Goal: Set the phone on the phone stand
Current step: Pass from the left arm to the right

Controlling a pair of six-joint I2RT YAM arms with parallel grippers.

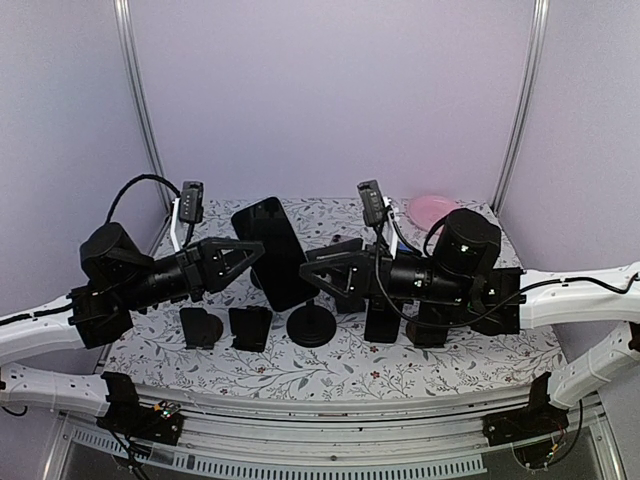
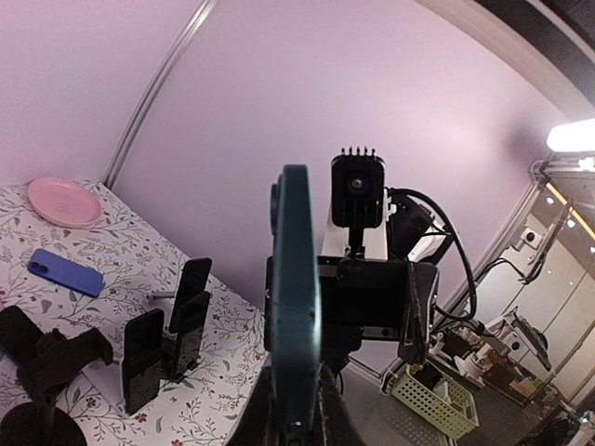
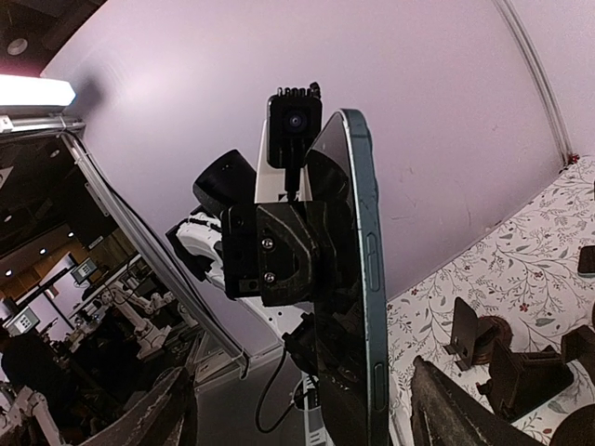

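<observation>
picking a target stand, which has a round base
The middle stand of the row, nearest the held phone; its base is a disc, the other stands are angular blocks.

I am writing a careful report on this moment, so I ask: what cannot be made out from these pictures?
Top view: the round stand has its upper part hidden behind the phone and the right gripper.
Left wrist view: the phone is edge-on, screen unseen; the bottom edge cuts off the left gripper at its fingertips.
Right wrist view: the round stand is cut off by the right edge.
</observation>
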